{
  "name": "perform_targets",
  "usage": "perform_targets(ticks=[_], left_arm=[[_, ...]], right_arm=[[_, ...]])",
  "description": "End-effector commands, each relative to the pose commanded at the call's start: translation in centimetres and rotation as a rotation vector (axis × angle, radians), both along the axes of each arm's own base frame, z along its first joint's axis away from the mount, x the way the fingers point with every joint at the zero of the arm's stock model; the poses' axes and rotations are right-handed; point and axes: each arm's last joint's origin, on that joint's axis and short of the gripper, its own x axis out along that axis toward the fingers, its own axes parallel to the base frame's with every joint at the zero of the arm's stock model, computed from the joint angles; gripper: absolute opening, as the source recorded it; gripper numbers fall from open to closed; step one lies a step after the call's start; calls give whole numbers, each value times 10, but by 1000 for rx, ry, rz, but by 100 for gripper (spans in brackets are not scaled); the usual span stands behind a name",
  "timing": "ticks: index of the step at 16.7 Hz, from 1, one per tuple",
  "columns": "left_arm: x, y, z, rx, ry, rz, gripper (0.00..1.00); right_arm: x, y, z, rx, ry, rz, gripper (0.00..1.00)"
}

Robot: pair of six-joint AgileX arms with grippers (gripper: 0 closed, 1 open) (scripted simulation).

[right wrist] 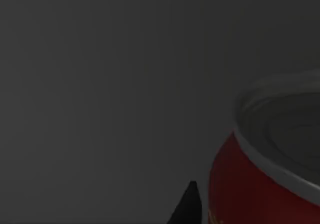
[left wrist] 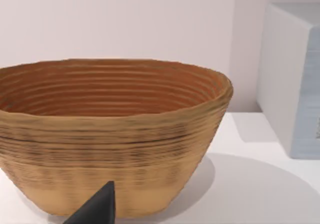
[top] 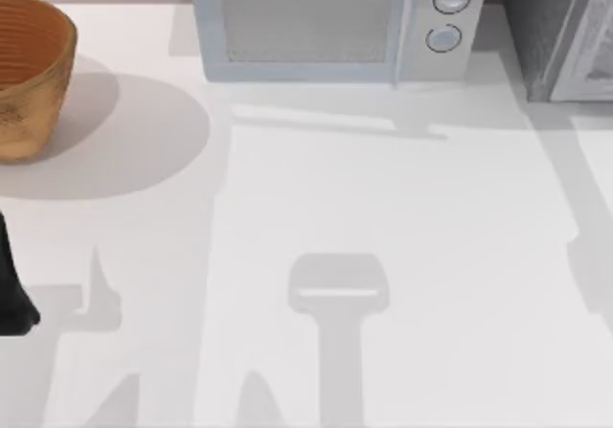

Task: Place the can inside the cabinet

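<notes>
The cabinet (top: 538, 26), a dark grey speckled box with a paler framed panel (top: 592, 59), stands at the table's back right corner. In the right wrist view the red can (right wrist: 250, 189) with its silver top is very close, and everything around it is dark. A black tip of my right gripper (right wrist: 189, 206) shows just beside the can, with a thin gap between them. My left arm (top: 11, 289) is parked at the table's left edge. A dark tip of the left gripper (left wrist: 100, 209) points at the basket.
A woven brown basket (top: 29, 74) sits at the back left of the table. The pale microwave (top: 326, 21) with two round knobs stands at the back centre, left of the cabinet. The white tabletop (top: 383, 208) carries the arms' shadows.
</notes>
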Motion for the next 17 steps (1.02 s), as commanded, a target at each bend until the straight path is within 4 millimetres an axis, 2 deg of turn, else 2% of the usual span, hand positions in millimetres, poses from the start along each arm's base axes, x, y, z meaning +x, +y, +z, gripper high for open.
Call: perform_targets(ticks=[3, 8, 17], left_arm=[[0, 0, 0, 0, 0, 0, 100], [0, 0, 0, 0, 0, 0, 100], [0, 0, 0, 0, 0, 0, 100]], right_arm=[[17, -2, -8, -1, 11, -1, 0], [20, -3, -10, -1, 14, -1, 0], [20, -3, -10, -1, 14, -1, 68]])
